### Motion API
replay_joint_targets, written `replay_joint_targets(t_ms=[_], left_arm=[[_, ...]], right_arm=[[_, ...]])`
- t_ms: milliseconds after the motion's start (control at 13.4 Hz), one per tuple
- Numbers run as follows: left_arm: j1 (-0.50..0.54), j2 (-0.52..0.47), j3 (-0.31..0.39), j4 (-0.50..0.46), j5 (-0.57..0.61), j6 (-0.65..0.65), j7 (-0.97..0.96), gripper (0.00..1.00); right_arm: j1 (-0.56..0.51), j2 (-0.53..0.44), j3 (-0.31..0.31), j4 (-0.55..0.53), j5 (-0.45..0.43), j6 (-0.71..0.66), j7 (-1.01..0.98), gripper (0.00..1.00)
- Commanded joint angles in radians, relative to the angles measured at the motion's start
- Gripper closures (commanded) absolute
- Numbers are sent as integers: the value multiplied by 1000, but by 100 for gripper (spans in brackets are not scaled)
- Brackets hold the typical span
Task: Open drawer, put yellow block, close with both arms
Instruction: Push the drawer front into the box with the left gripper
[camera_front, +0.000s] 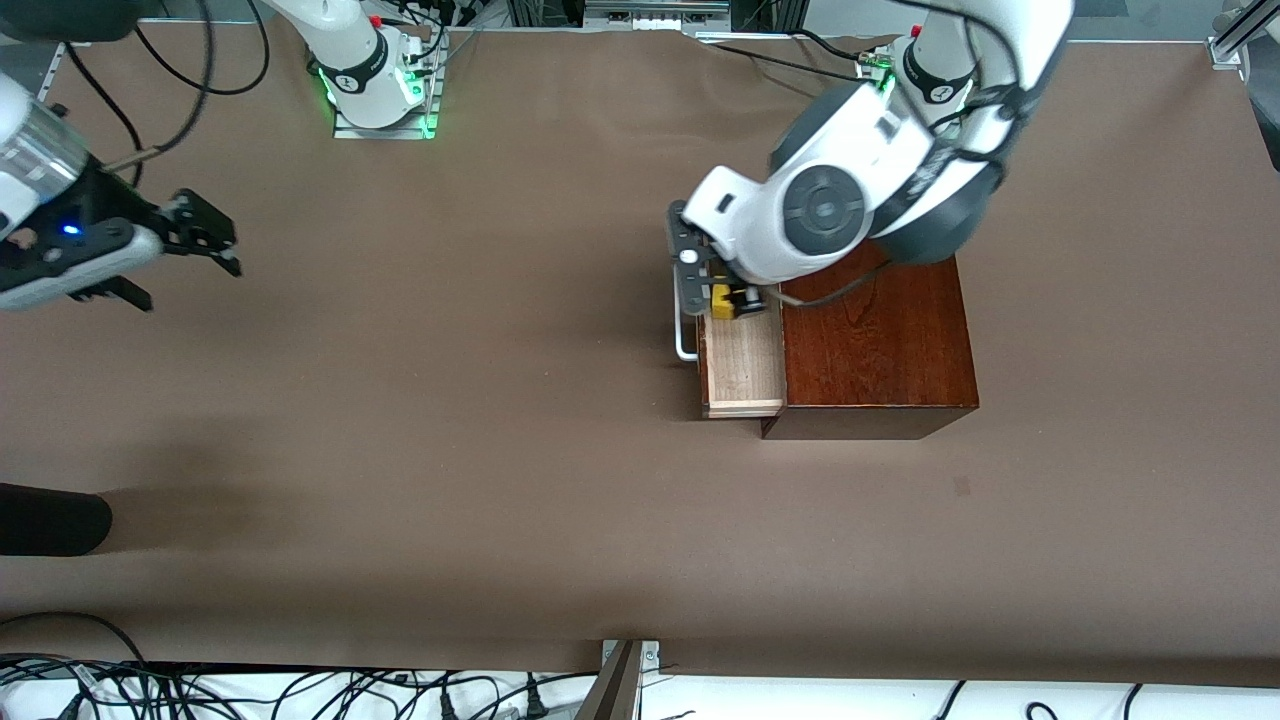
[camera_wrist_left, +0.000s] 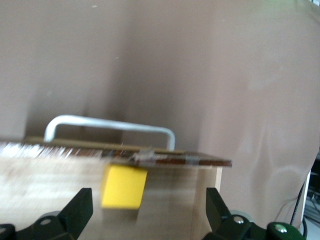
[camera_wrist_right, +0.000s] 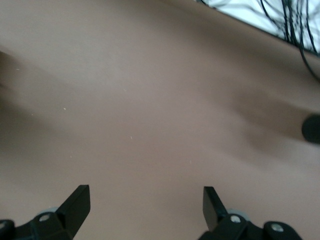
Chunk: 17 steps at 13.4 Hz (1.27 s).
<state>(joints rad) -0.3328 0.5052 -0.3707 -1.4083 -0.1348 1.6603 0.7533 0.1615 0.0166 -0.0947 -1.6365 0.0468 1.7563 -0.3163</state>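
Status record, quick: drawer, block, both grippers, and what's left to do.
drawer: pulled out of the wooden box, white handle toward the right arm's end of the table
yellow block: inside the drawer, at the end farther from the front camera, not gripped
left gripper: open, over the drawer, fingers apart from the block
right gripper: open, over bare table at the right arm's end, moving
remaining: close the drawer
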Motion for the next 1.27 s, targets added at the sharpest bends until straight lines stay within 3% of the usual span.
replay_joint_targets(t_ms=[0,149,298,447,595,893,1191], left_arm=[[-95,59,6,43,43,-4,-27,0],[-144,133,7,48,37,6,-37,0],[-167,176,12,42,78,128,-34,0],[-182,211,7,35,286,165,-32,0],[-209,226,9,32,392,164,-32,0],[-206,210,12,38,503,-3,-26,0],[-186,178,33,38,538,-131,-25,0]], right_arm=[[6,-23,-10,-25,4,-11,40,0],[6,-23,-7,-23,-36,-14,71,0],[1,-14,-10,-14,-36,-14,77,0],[0,-14,-11,-11,-36,-14,79,0],[0,-10,-10,-8,-32,-27,85,0],[-4,8,-11,15,-22,-26,86,0],[4,8,-7,32,-22,-84,88,0]])
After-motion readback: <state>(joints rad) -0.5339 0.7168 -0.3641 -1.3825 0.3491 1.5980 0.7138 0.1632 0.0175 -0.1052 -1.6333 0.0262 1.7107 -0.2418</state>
